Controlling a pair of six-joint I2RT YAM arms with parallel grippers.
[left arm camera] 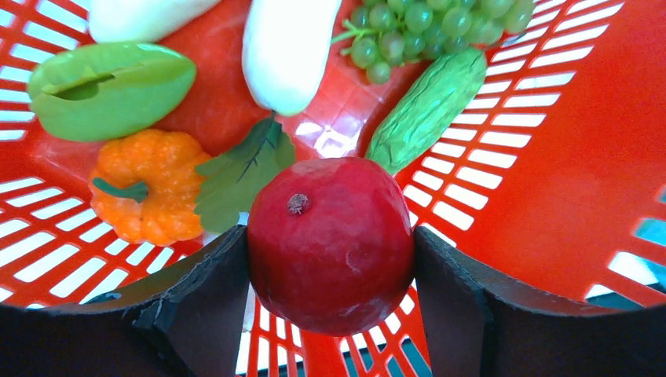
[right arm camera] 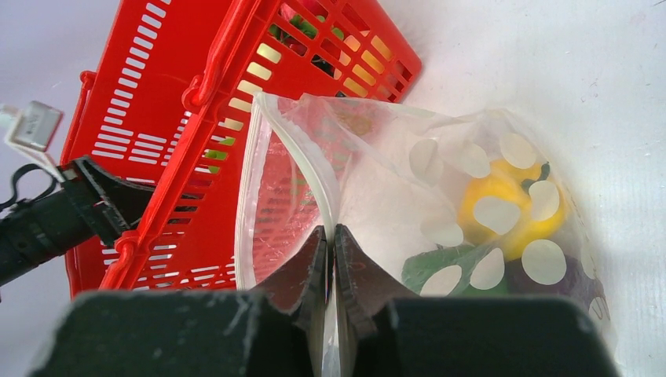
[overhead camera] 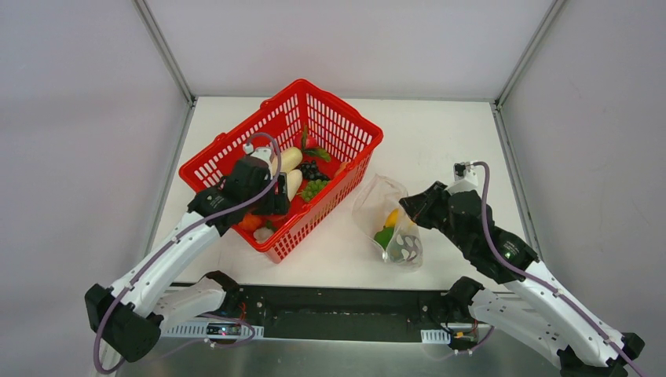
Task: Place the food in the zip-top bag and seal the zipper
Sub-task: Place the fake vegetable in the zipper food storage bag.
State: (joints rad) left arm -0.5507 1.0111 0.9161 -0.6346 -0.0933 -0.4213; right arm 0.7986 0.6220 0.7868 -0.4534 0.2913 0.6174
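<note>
My left gripper (left arm camera: 330,271) is shut on a round dark-red toy fruit (left arm camera: 330,239), both fingers pressed to its sides, well above the red basket's floor. In the top view the left gripper (overhead camera: 271,204) is over the basket's near end. The dotted clear zip-top bag (overhead camera: 381,196) is held upright to the right of the basket, mouth towards it. My right gripper (right arm camera: 331,239) is shut on the bag's (right arm camera: 393,196) upper mouth edge, by the whitish zipper strip (right arm camera: 302,153), and the mouth gapes open. A yellow toy (right arm camera: 503,196) and a green one (right arm camera: 440,263) lie inside the bag.
The basket still holds an orange pumpkin (left arm camera: 153,184), a green pod (left arm camera: 110,86), a white radish (left arm camera: 287,47), green grapes (left arm camera: 424,23), a bumpy green gourd (left arm camera: 428,110) and a leaf (left arm camera: 239,169). Grey walls enclose the white table (overhead camera: 440,141).
</note>
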